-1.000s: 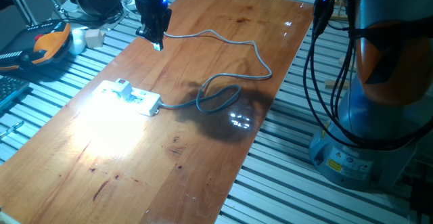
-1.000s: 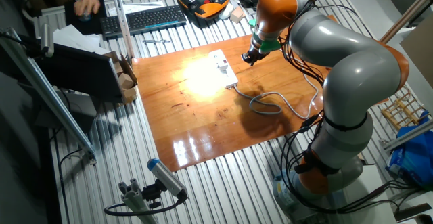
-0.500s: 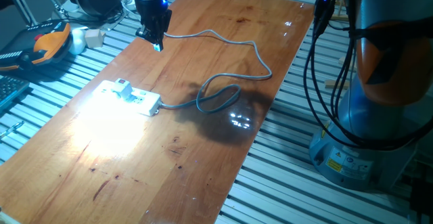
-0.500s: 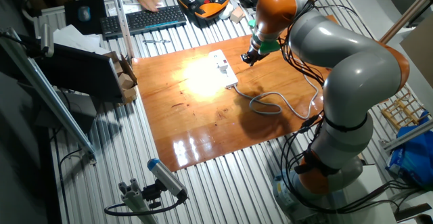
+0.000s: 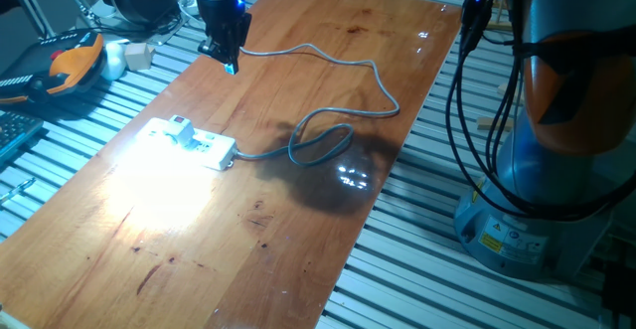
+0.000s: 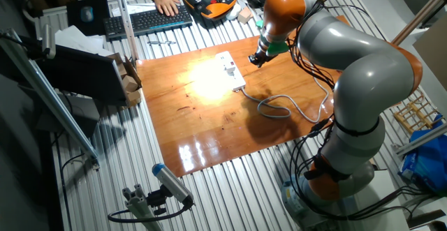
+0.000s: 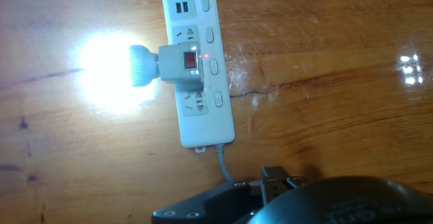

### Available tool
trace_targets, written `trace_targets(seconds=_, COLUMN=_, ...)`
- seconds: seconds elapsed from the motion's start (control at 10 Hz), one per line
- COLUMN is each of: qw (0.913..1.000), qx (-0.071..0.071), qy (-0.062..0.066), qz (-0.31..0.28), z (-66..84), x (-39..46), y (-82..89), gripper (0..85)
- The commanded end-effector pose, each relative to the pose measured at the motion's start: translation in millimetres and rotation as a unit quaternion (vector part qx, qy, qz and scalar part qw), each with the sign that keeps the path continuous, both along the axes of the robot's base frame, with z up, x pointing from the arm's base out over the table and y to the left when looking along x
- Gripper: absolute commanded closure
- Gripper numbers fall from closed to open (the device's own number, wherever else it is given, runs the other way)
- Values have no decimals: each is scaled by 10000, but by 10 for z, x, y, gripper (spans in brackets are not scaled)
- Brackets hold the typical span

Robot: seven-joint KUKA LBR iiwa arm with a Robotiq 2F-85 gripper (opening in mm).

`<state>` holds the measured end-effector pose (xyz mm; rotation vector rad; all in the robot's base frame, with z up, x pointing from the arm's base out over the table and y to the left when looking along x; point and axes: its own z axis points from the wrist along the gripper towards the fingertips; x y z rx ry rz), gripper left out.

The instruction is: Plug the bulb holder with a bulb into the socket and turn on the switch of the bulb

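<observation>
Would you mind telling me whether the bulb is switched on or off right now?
On. In the hand view the bulb glows bright white on the bulb holder, which sits plugged into the socket; its glare washes the wood beside it.

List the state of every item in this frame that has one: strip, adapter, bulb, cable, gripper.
Long white power strip: flat on the wooden table, adapter plugged in.
Small white boxy bulb holder: seated in strip, red switch showing.
Round bulb: lit, glaring.
Grey cable: loosely looped on table.
Gripper: raised, holding nothing; jaw opening unclear.
</observation>
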<state>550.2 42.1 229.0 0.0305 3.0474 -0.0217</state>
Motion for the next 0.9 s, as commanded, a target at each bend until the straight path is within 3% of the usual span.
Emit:
trace_targets(seconds=0.0, qw=10000, qx=-7, qy=-1, qz=-1, z=1, x=3, y=-3, gripper=850)
trace_targets(seconds=0.8, qw=10000, qx=6, qy=38, qz=21, z=5, x=4, y=-11, gripper=850)
